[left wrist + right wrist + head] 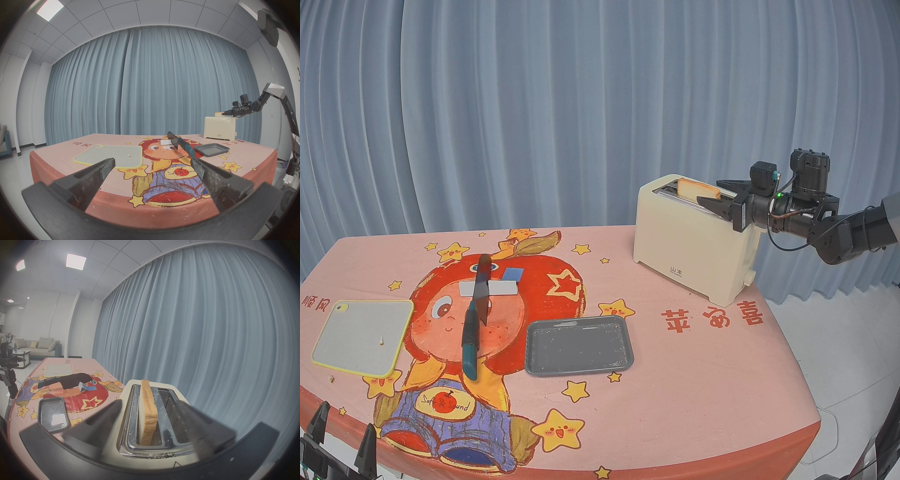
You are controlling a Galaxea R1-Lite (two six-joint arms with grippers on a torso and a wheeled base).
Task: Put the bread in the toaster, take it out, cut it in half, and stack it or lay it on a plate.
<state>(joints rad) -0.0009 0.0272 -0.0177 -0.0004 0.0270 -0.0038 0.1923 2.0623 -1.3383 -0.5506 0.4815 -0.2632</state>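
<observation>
A cream toaster [690, 240] stands at the table's far right, with a slice of bread [698, 188] sticking up out of one slot. In the right wrist view the bread [147, 410] stands upright in the slot, between my fingers but untouched. My right gripper [724, 197] hovers open just above the toaster's top, at the bread's right end. A teal-handled knife [474, 315] rests propped on a small stand in the table's middle. A grey tray [579, 345] lies to its right. My left gripper [153, 170] is open, low at the near left table edge.
A grey cutting board with a yellow rim [362, 337] lies at the left of the table. A blue curtain hangs behind. The table's right edge drops off just past the toaster.
</observation>
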